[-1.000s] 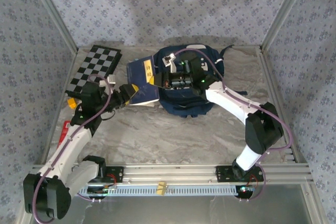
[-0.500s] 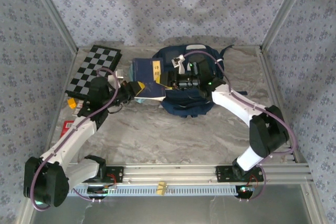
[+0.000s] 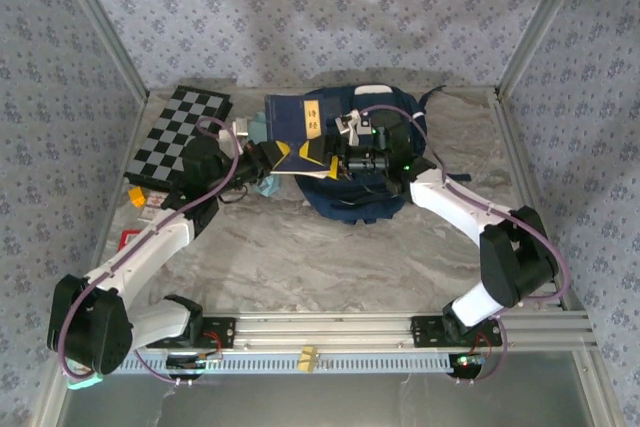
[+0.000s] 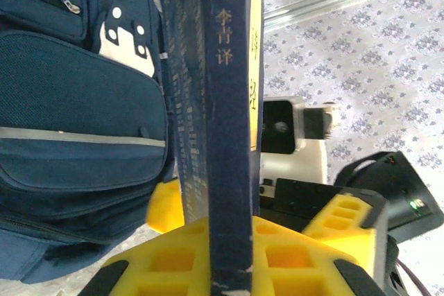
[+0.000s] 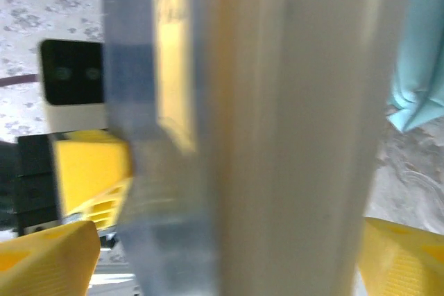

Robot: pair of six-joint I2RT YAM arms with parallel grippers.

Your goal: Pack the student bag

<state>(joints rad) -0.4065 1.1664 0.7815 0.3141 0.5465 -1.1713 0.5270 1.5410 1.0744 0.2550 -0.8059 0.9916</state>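
Since the earlier frame the book (image 3: 298, 127) had travelled right and farther back, in the air from the bag's left edge to a spot overlapping more of the bag. The left arm had carried it there. The right tool (image 3: 338, 157), which had been shut, had spread its jaws.

The left tool (image 4: 229, 254) was clenched on the lower end of the book (image 4: 225, 136), its yellow fingers (image 4: 166, 261) pressed on both covers, spine facing the wrist camera. The right tool (image 5: 229, 254) stood released, one yellow finger (image 5: 41, 254) on each side of the book (image 5: 277, 123), not squeezing it. I judged this a hand-over or a guiding step; the book was not yet inside.

The student bag (image 3: 360, 202) lay at the far middle of the desk, and in the left wrist view its front pockets (image 4: 76, 123) were just left of the book.

The left arm stretched diagonally from its near-left base towards the far centre, wrist turned right. The right arm bent at its elbow on the right, forearm reaching left over the bag. A checkerboard (image 3: 185, 132) lay at the far left.
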